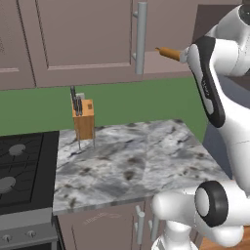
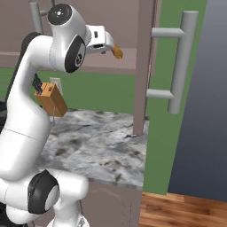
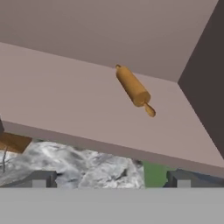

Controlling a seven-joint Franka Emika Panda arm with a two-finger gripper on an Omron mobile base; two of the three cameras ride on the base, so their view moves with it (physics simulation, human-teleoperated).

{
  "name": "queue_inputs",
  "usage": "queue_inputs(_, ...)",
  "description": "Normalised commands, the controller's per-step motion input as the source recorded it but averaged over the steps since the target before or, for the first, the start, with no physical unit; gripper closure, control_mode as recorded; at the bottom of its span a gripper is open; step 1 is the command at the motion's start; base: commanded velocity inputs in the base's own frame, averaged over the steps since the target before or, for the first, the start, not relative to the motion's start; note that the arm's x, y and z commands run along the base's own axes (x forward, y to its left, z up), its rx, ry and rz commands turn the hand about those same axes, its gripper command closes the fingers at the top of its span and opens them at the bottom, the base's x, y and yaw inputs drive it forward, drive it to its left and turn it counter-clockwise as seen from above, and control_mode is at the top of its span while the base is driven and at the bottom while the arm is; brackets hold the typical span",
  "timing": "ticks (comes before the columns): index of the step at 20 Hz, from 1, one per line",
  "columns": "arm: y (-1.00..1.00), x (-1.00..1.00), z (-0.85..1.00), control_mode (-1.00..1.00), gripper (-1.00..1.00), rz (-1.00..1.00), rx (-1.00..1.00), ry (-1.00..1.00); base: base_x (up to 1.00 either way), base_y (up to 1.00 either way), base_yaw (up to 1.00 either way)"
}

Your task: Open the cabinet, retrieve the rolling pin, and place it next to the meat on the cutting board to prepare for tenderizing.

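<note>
Rolling pin (image 3: 134, 89) lies on the open cabinet (image 3: 65, 100) shelf; fingers (image 3: 41, 179) apart should straddle its thick middle, crosswise.

Cabinet shelf (image 3: 65, 100): flat taupe surface, ahead of jaws. Rolling pin (image 3: 132, 88) lies directly on it, beyond jaws, angled, one handle end pointing back toward jaws. Worktop (image 1: 132, 161): grey marbled, below jaws. Knife block (image 1: 83, 118) stands upright on it near back edge.
</note>
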Motion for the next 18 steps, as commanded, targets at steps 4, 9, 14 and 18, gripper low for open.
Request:
queue_inputs(4, -0.05, 0.48, 0.00, -1.00, -1.00, 0.06, 0.00, 0.02, 0.00, 0.00, 0.00)
queue_inputs(9, -0.05, 0.45, -0.01, -1.00, -1.00, 0.06, 0.00, 0.03, 0.00, 0.00, 0.00)
queue_inputs(14, -0.09, 0.36, -0.08, -1.00, -1.00, 0.06, 0.00, 0.03, 0.00, 0.00, 0.00)
queue_inputs(18, -0.09, 0.28, -0.14, -1.00, -1.00, 0.04, 0.00, 0.04, 0.00, 0.00, 0.00)
